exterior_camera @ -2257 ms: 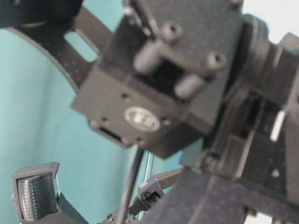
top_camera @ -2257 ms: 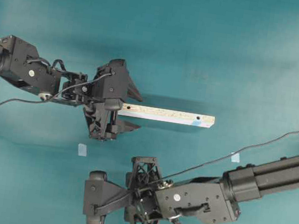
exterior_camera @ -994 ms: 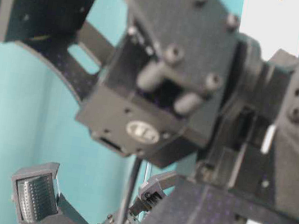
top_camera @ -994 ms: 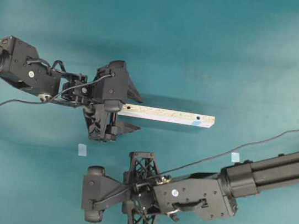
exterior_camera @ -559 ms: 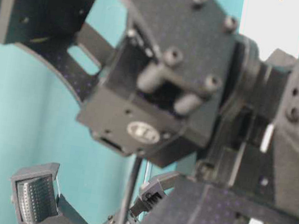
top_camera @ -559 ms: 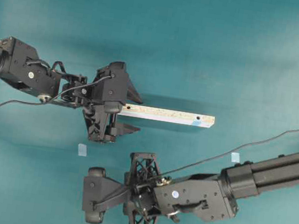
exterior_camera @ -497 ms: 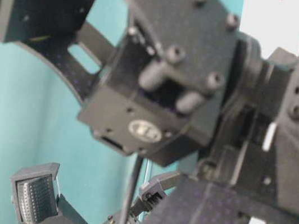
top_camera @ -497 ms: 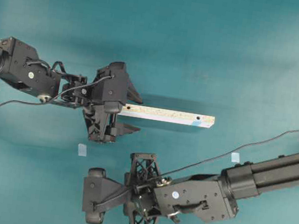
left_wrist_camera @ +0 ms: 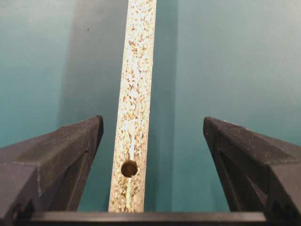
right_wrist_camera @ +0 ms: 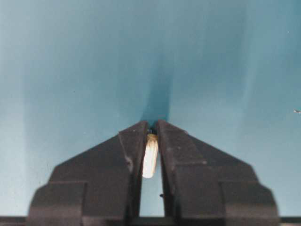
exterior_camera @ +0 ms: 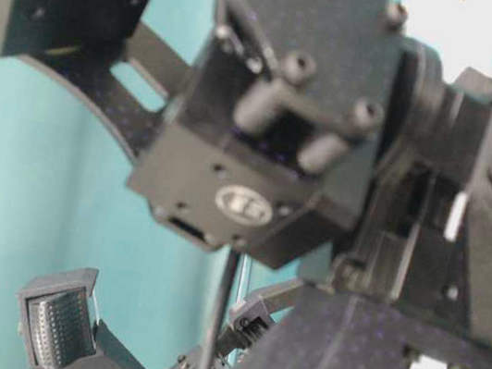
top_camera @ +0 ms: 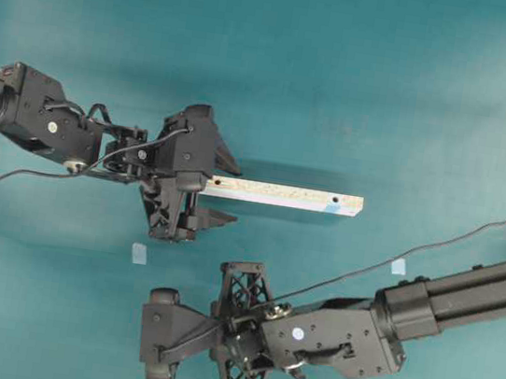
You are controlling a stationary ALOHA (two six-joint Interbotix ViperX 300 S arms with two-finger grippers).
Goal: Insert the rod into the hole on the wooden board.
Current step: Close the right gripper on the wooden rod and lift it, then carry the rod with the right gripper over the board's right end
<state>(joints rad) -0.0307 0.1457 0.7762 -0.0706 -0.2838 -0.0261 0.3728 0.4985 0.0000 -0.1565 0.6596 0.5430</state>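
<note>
Teal tabletop [top_camera: 362, 82] carries the wooden board [top_camera: 285, 195]. Right gripper [right_wrist_camera: 151, 129] clamps the rod [right_wrist_camera: 150, 156]; left gripper [left_wrist_camera: 150, 141] straddles the board's end, jaws wide apart.

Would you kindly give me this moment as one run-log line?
right gripper: jaws shut on rod | left gripper: jaws open, straddling wooden board without contact | hole: unfilled | phase: rod grasped

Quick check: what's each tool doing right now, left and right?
Left tool: open, straddling the board, holding nothing.
Right tool: shut on the rod.
</note>
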